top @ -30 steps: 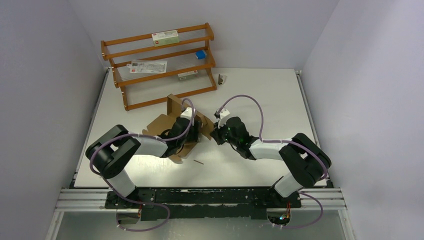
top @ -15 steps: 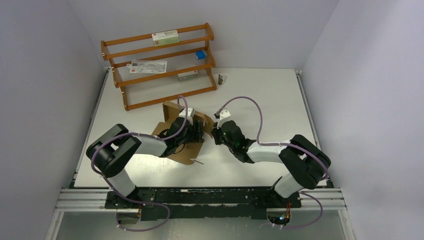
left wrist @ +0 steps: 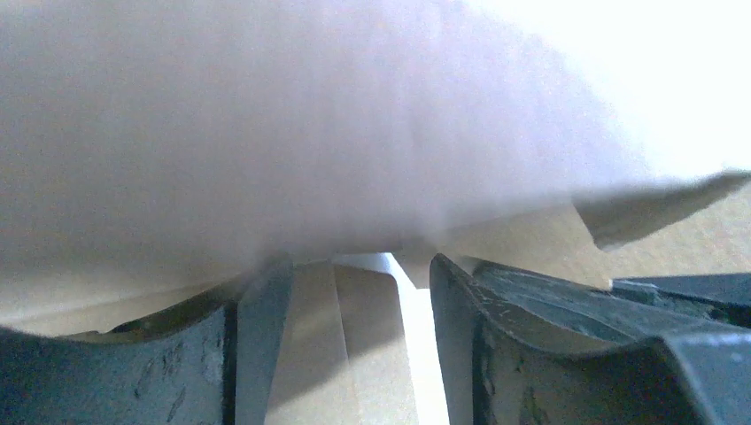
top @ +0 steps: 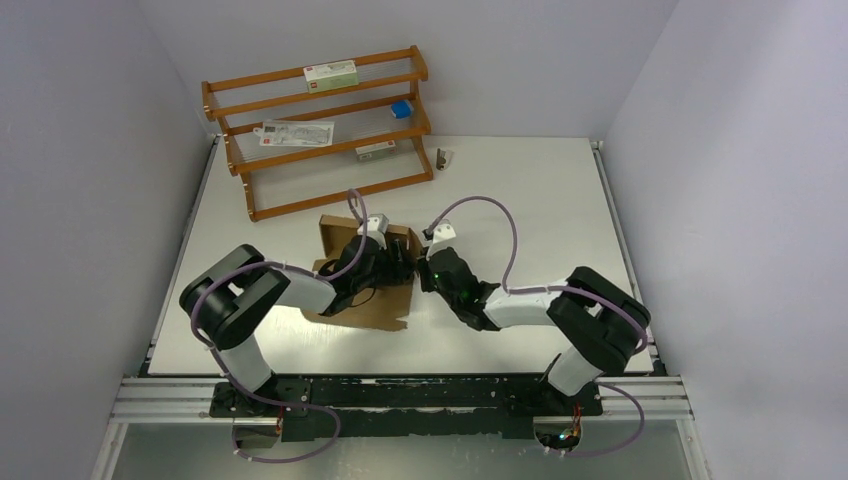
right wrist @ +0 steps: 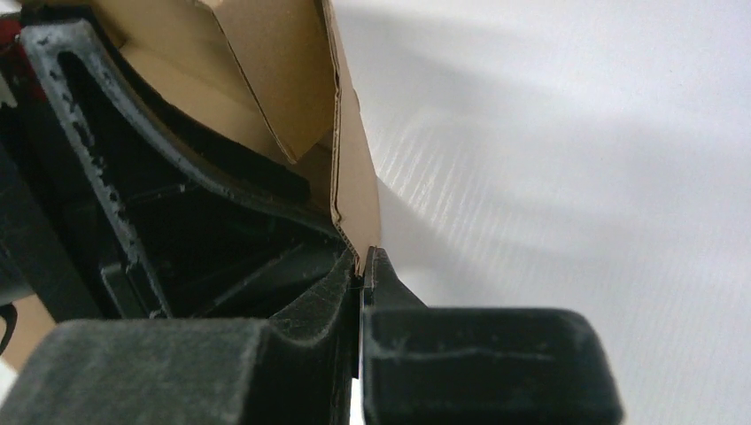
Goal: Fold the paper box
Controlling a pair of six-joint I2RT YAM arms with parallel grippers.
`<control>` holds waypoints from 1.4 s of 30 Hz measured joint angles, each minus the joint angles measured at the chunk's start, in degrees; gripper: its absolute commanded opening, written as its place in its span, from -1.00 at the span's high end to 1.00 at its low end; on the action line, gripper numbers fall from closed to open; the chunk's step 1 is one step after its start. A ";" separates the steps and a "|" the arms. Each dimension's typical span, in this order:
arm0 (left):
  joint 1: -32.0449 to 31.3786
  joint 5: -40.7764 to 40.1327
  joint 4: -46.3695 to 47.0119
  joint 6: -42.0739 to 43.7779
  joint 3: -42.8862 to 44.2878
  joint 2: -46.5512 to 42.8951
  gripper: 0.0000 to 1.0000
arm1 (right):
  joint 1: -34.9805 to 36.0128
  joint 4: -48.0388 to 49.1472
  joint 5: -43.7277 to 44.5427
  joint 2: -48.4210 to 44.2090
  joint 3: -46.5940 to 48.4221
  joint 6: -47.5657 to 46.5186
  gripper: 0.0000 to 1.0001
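A wooden rack [top: 340,194] stands at the back left of the counter [top: 520,190], only a small gap from the work. In front of it, left of the counter's middle, lies the paper box [top: 375,308]: a brown base panel flat on the surface, with a wall standing upright along its far edge. The left arm reaches across this panel, and the left hand [top: 398,262] sits over the box's right part. In the left wrist view its fingers [left wrist: 252,354] are spread apart, flat cardboard showing in the gap between them and a blurred panel of the box [left wrist: 310,133] filling the view above. Just beside it on the right, the right hand [top: 424,272] meets the box's right edge. In the right wrist view, the right hand [right wrist: 363,266] is pressed together, pinching the lower corner of an upright side wall of the box [right wrist: 292,80], with a flap folded inward behind that wall. White counter lies to the right.
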 measured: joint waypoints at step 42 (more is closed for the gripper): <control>32.61 8.28 -18.71 23.80 7.13 -12.04 -0.52 | 0.37 5.44 -2.49 3.96 1.11 -6.16 1.00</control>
